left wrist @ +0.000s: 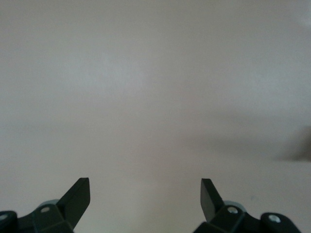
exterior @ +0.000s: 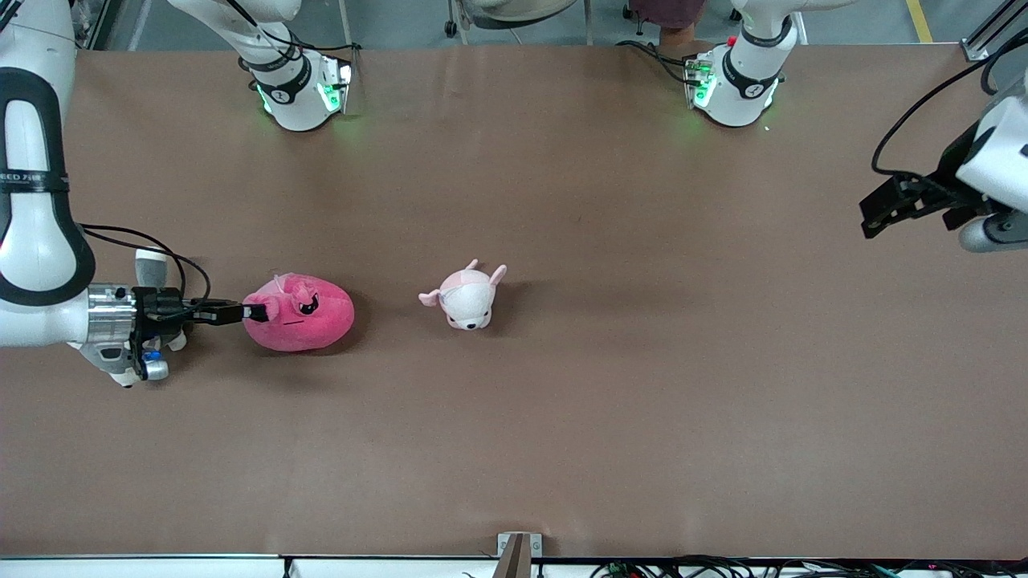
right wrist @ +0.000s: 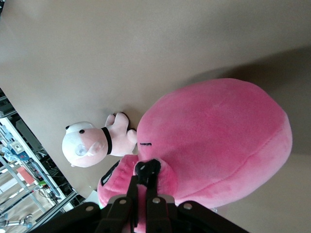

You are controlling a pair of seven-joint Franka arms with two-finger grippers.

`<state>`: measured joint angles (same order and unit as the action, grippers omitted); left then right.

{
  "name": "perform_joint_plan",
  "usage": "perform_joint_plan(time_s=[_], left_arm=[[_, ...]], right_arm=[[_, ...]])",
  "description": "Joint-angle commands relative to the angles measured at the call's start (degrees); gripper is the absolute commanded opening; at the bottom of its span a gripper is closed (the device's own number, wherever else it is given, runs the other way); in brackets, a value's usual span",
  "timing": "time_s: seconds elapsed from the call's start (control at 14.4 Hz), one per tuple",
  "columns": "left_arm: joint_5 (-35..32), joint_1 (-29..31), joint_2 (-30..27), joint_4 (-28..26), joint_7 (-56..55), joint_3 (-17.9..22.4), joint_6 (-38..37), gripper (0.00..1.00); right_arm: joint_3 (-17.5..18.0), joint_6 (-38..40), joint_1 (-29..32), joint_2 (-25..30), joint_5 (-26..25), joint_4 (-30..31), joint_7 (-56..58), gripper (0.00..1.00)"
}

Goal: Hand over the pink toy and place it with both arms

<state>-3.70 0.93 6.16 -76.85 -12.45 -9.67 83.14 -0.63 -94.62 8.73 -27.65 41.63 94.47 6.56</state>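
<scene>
- The right arm reaches in from the right arm's end of the table; its right gripper (exterior: 255, 312) slants down well above the table top, fingers pinched together on a fold of plush at the snout end of the pink toy (exterior: 309, 315); the right wrist view shows the two black fingertips (right wrist: 146, 170) closed tight on that pink fold.
- The pink toy, a hot-pink round blob with angry black eyes, hangs above the brown table (exterior: 562, 417) toward the right arm's end; its face turns toward the gripper that clamps it.
- A small pale pink-and-white puppy plush (exterior: 466, 298) lies on the table beside the pink toy, toward the left arm's end and apart from it; its white face points toward the front camera.
- The left arm moves at its own end of the table; the left gripper (exterior: 891, 210) hangs over bare table, its fingers (left wrist: 77, 196) spread wide with nothing between them.
</scene>
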Motion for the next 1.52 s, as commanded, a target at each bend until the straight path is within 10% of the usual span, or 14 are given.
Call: perform_joint_plan(time_s=[0.0,0.28,1.11,1.32,1.46], left_arm=[[2.4,-1.6,-7.4,-9.3,0.5,2.6,1.2,1.00],[2.6,-2.4,-14.8,-20.4,0.5,2.5,7.2,1.00],[2.6,-2.4,-14.8,-20.4,3.8,1.8,6.2,1.00],[2.7,-2.4,-14.9,-20.4,3.8,1.8,6.2,1.00],[2.7,-2.3,-15.0,-20.3,3.8,1.8,6.1,1.00]], right_arm=[[1.0,0.5,1.6,-1.0,1.7,-0.8,0.6,0.01],[0.9,0.5,2.0,-2.1,1.4,-2.4,1.3,0.01],[0.7,-0.8,2.4,-4.8,0.0,-3.7,2.6,0.04],[0.7,-0.9,3.5,-4.9,-0.9,-6.5,1.9,1.00],[0.7,-0.5,3.7,-4.8,-4.0,-11.4,2.0,1.00]])
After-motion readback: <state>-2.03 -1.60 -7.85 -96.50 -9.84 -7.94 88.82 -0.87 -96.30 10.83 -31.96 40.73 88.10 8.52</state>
